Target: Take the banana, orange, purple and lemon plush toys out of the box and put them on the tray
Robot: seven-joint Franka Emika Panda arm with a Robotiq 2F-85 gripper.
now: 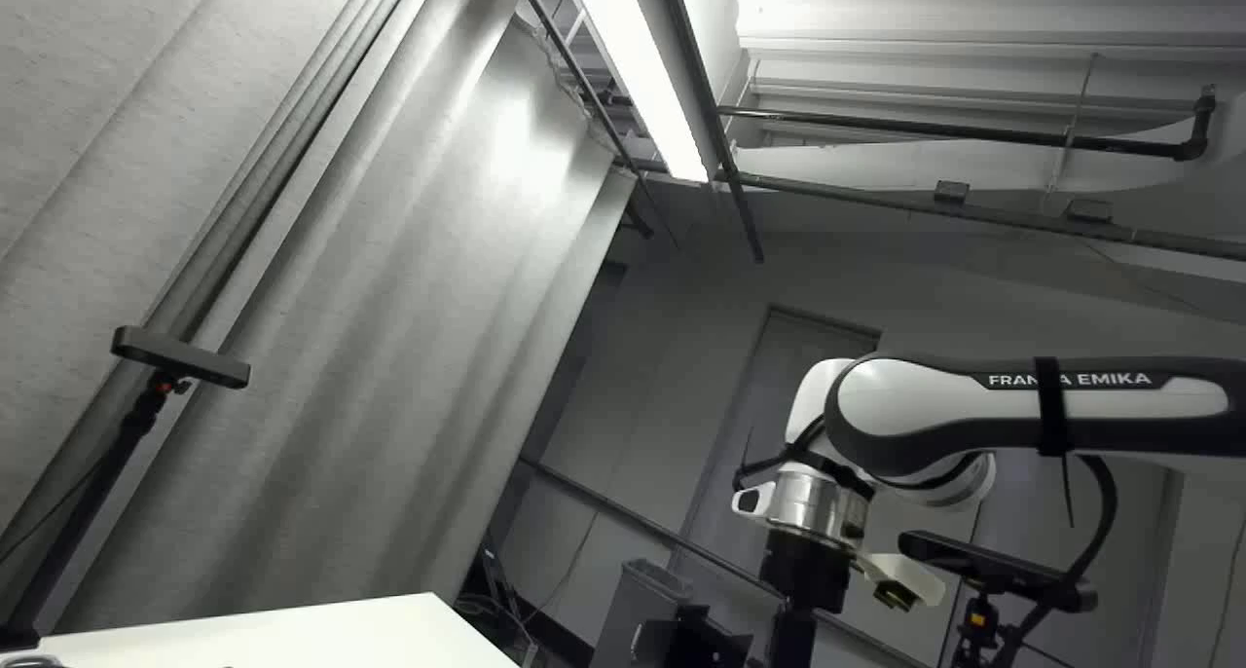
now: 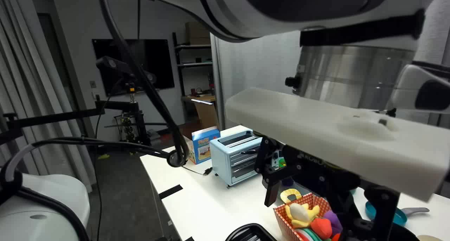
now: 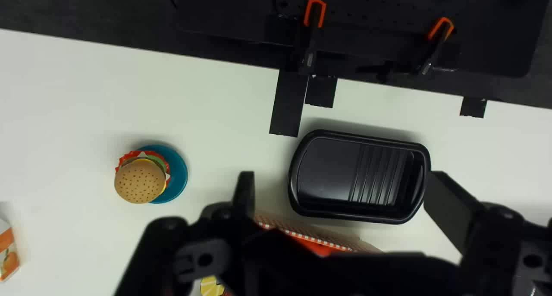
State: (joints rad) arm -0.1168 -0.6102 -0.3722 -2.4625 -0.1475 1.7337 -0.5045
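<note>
A red-and-white checkered box (image 2: 283, 222) holds several plush toys. Among them are a yellow and cream banana-like plush (image 2: 301, 215), a purple plush (image 2: 332, 220), a red plush (image 2: 321, 227) and a green, white and red piece (image 2: 310, 235). I cannot make out the orange or the lemon plush. The box's rim (image 3: 310, 237) shows partly behind my gripper in the wrist view. The black tray (image 3: 330, 168) stands beside the box with nothing in it; its rim (image 2: 242, 228) is at the bottom of an exterior view. My gripper (image 3: 347, 201) is open and empty, above the box and tray.
A toy burger (image 3: 140, 180) sits on a teal dish (image 3: 177, 175). An orange-printed carton (image 3: 7, 250) is at the left edge. A light blue toaster oven (image 2: 233, 156), a blue box (image 2: 204, 146), a yellow ring (image 2: 290, 195) and a teal pan (image 2: 397, 216) stand on the table.
</note>
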